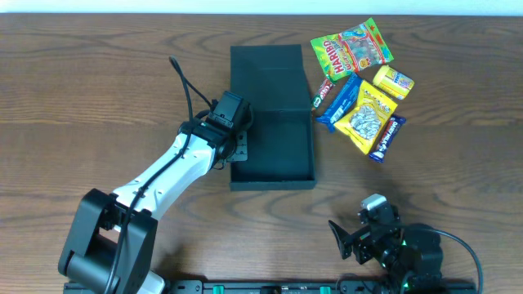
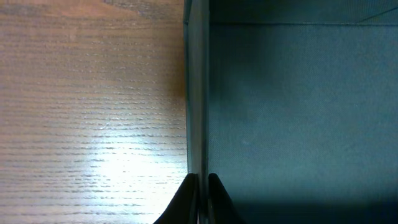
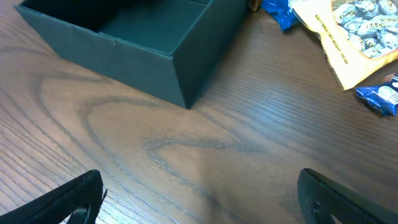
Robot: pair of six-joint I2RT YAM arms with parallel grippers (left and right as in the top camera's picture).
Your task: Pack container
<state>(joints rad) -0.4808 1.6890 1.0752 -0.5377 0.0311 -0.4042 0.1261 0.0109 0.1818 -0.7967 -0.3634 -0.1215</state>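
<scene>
The container (image 1: 282,139) is a dark teal box standing open on the wooden table, its flip lid (image 1: 267,65) lying back flat. Its inside is empty. My left gripper (image 1: 237,131) is shut on the box's left wall (image 2: 198,99), one finger inside and one outside (image 2: 203,186). My right gripper (image 1: 359,237) is open and empty over bare table near the front edge (image 3: 199,193). The box's near corner shows in the right wrist view (image 3: 180,68). Snack packets lie right of the box: a Haribo bag (image 1: 351,47), a yellow bag (image 1: 372,114), blue bars (image 1: 339,100).
A small yellow packet (image 1: 394,82) and a dark blue bar (image 1: 386,137) lie with the snacks. The yellow bag (image 3: 360,37) and blue wrappers (image 3: 382,96) show at the upper right of the right wrist view. The table's front edge is by the arm bases.
</scene>
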